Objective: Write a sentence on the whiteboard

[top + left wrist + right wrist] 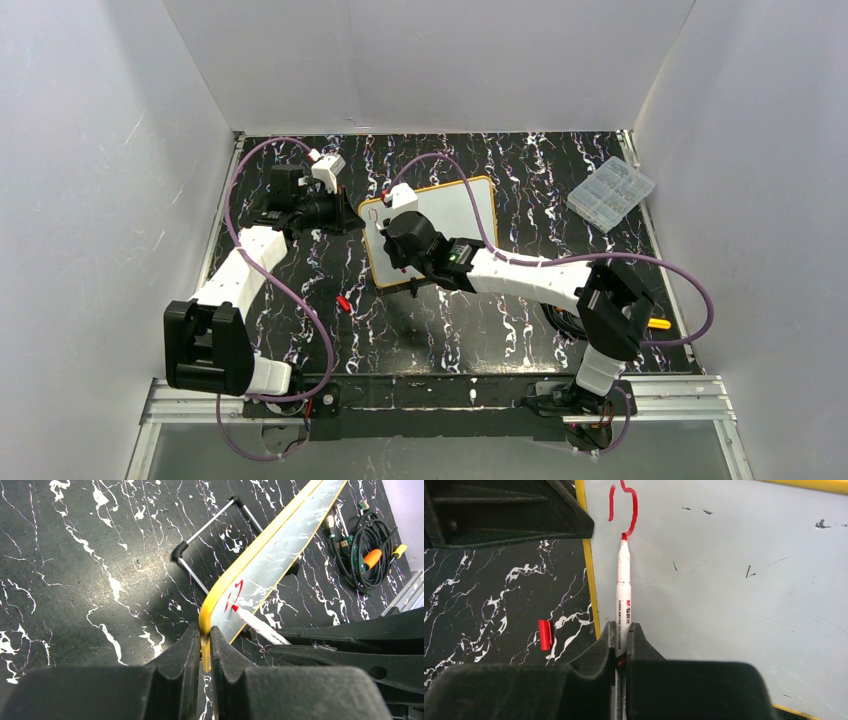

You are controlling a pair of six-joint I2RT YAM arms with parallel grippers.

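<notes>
Writing underway: right gripper (622,630) has its fingers closed tight on a white marker (623,590), barrel clamped between both pads, red tip touching the whiteboard (734,590). Tip sits at the lower end of a red curved stroke; a short straight red bar lies just beside it at 9 o'clock. These two strokes are all of the sentence (624,507) that shows, and they look like a first letter only partly drawn.

In the top view the board lies near table centre, a bit toward 12 o'clock, turned askew, with the red strokes at its 10 o'clock corner.

Left gripper (204,636) is pinched on the board's orange-yellow frame, fingers nearly closed with only the frame edge between them, at the corner nearest the red strokes. Left wrist view shows the board edge-on and tilted up off the black marble-pattern table (75,580). A thin metal wire stand (210,530) with black elbows lies on the table just beside the board's back.

Red marker cap (544,634) lies on the table apart from the board, at 7 o'clock of it in the top view. Clear compartment box (611,193) is at the table's 2 o'clock, well apart from the board. Coiled black cable with an orange-handled tool (372,557) lies near the table's right edge.
</notes>
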